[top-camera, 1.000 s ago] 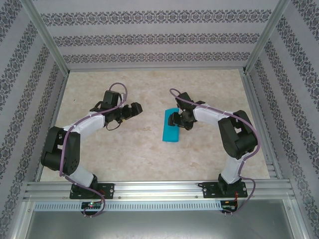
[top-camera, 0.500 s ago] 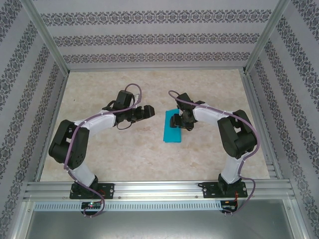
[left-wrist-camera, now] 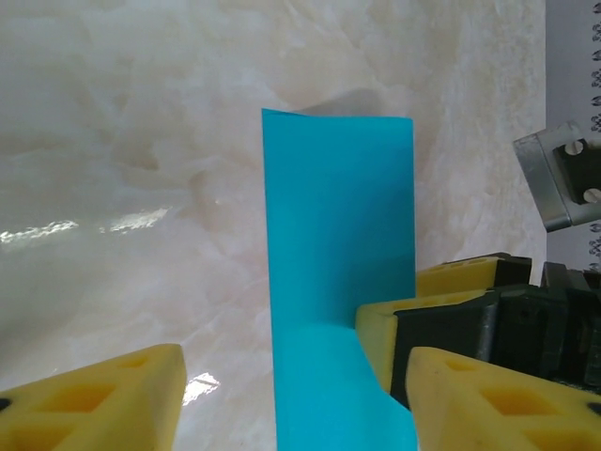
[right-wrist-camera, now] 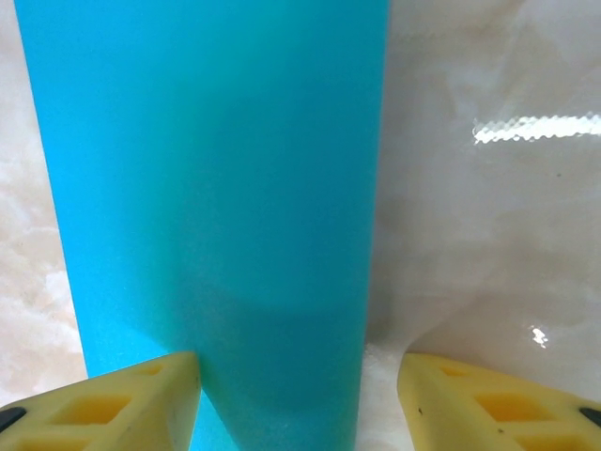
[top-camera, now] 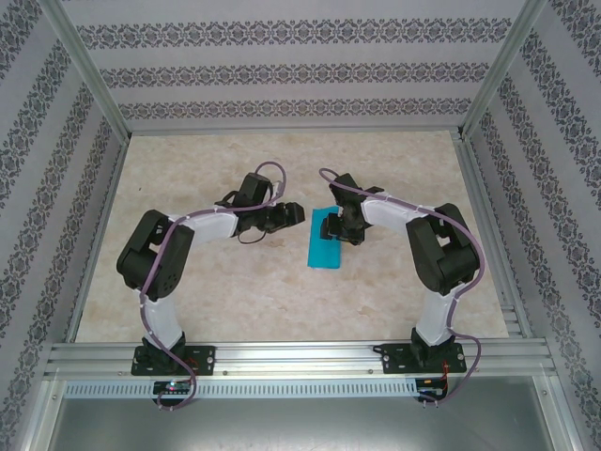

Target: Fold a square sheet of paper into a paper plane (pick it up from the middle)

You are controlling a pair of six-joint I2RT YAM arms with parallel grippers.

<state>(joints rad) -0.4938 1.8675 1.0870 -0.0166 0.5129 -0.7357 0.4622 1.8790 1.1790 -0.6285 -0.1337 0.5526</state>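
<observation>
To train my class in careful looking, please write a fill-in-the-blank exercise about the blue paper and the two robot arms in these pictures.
1. The thin teal-blue folded sheet of paper forms a narrow ___.
2. It lies flat on the beige marble-patterned ___.
3. Seen from above, the ___ arm's jaws stand over the paper's far end.
4. In the right wrist view, the paper runs ___ two yellow fingertips.
Missing words: rectangle; table; right; between.
</observation>
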